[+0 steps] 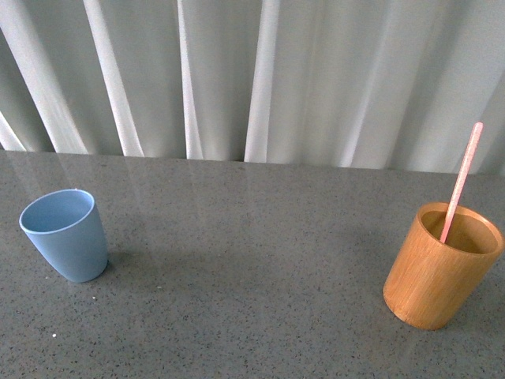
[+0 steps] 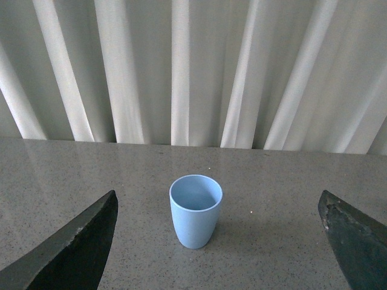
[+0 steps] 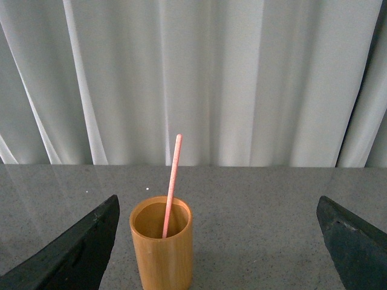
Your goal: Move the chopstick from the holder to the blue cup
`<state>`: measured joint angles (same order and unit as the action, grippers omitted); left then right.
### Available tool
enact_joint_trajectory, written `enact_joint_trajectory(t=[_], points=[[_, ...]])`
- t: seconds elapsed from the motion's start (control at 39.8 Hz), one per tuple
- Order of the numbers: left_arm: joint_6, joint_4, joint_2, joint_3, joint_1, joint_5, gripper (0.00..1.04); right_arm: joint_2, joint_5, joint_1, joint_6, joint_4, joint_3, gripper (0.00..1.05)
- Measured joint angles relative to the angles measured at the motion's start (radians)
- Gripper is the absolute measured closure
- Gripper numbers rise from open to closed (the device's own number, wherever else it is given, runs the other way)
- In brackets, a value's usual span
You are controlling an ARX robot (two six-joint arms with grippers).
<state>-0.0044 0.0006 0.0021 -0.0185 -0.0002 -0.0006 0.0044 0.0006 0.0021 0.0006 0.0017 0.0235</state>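
**A:** What stands furthest left?

**B:** The blue cup, upright on the grey tabletop with its mouth facing up. In the left wrist view, the left fingers are spread wide and grip nothing. The cup shows between them, further off and apart from both.

**A:** And behind it all?

**B:** A white pleated curtain runs along the far edge of the tabletop.

**A:** Where is the chopstick?

**B:** Far right, well apart from the blue cup. Its lower end is inside the holder, an orange-brown wooden cylinder. It leans a little, and most of its pink length rises above the rim.

**A:** And the right fingers?

**B:** Also spread wide and gripping nothing. The right wrist view shows the holder between them, nearer one finger and touching neither.
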Motion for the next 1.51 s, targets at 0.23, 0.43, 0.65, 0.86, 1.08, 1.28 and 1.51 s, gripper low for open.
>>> enact_joint_trajectory(t=[0.23, 0.43, 0.65, 0.86, 1.08, 1.28, 1.51], points=[[0.000, 0.000, 0.000, 0.000, 0.000, 0.000, 0.07, 0.000, 0.000, 0.000, 0.000, 0.000, 0.000, 0.10], [-0.237, -0.220, 0.273, -0.105, -0.199, -0.499, 0.07, 0.000, 0.000, 0.000, 0.000, 0.000, 0.000, 0.10], [-0.240, -0.092, 0.762, -0.330, -0.037, -0.269, 0.07, 0.000, 0.000, 0.000, 0.000, 0.000, 0.000, 0.10], [-0.175, -0.153, 1.122, -0.585, 0.039, -0.143, 0.07, 0.000, 0.000, 0.000, 0.000, 0.000, 0.000, 0.10], [-0.152, -0.216, 1.386, -0.789, 0.003, -0.122, 0.07, 0.000, 0.000, 0.000, 0.000, 0.000, 0.000, 0.10], [-0.147, -0.200, 1.592, -0.856, -0.017, -0.179, 0.07, 0.000, 0.000, 0.000, 0.000, 0.000, 0.000, 0.10], [-0.140, -0.183, 1.713, -0.943, -0.019, -0.206, 0.07, 0.000, 0.000, 0.000, 0.000, 0.000, 0.000, 0.10]])
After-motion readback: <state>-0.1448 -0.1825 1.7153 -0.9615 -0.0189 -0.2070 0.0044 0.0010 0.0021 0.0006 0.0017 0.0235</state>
